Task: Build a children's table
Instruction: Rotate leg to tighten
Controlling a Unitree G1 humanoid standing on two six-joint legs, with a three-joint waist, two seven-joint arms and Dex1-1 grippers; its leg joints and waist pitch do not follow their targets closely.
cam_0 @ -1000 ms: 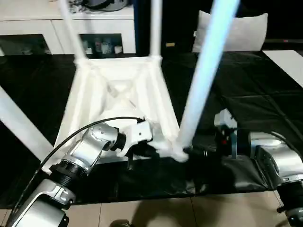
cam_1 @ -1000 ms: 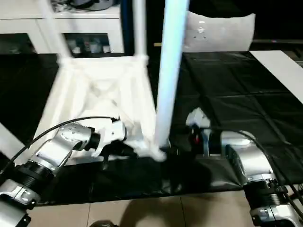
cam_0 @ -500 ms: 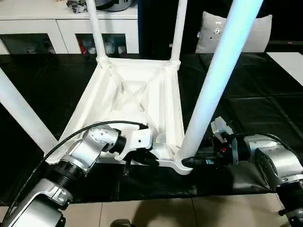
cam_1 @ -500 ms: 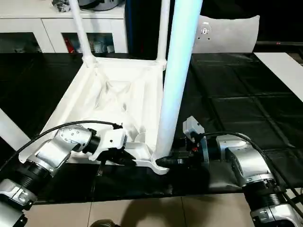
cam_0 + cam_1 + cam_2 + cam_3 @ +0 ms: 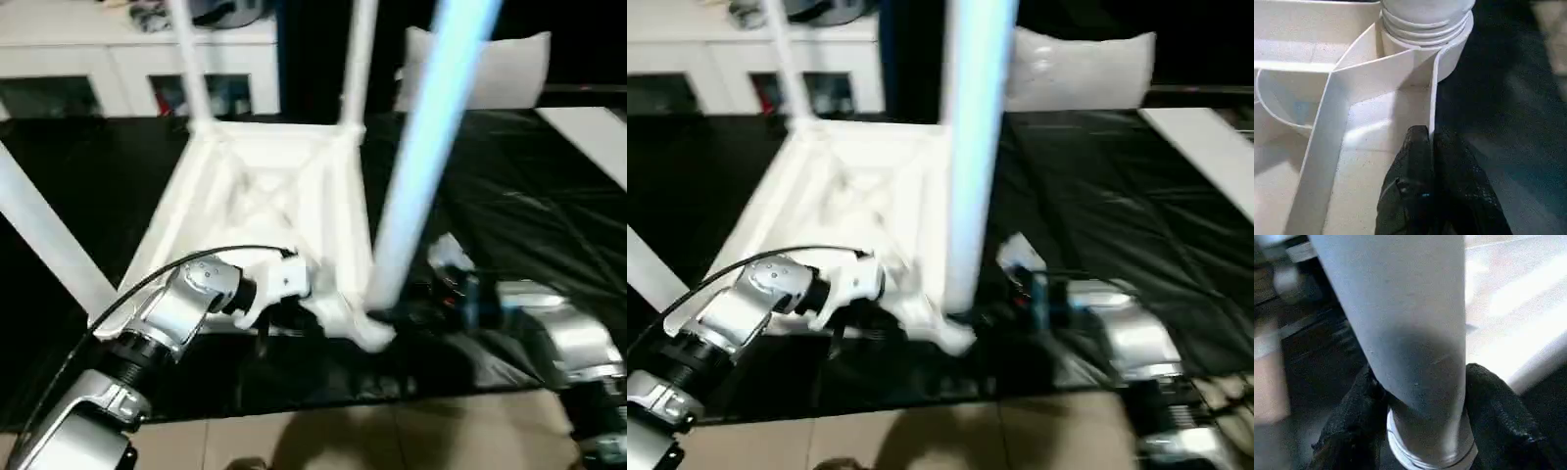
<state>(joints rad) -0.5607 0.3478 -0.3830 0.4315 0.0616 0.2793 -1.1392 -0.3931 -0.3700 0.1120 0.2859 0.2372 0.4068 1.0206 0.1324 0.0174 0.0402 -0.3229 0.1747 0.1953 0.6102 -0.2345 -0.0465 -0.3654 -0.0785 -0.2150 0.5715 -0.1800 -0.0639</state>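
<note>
Upside down on the black-covered counter [image 5: 549, 186]: white plastic rectangular tabletop [image 5: 265, 186], ribbed underside up, long white tapered tube legs rising from its round corner sockets.

Left jaws [image 5: 1430, 142] pressed fully together, black fingers [image 5: 1415, 166] pinching the thin upright rim of the tabletop just short of the near corner socket [image 5: 1427, 36], one finger inside the rim over the ribbed surface, the other outside over the counter. Silver left forearm [image 5: 167, 313] reaching in from the near edge, black cable looping over it.

Right jaws [image 5: 1422, 431] set on either side of the nearest tube leg [image 5: 421, 166] at its base, one black finger [image 5: 1498, 416] on each flank, close against the tube just above the socket's ringed collar; gap about half of full spread, contact looking like a grip on the leg. That leg standing up from the socket between the two jaws.

Two more legs [image 5: 358, 59] upright at the far corners, beyond both jaws, and a fourth leg [image 5: 44, 235] slanting off well to the left of the left jaws. White cabinet with glass doors [image 5: 127, 69] behind the counter.
</note>
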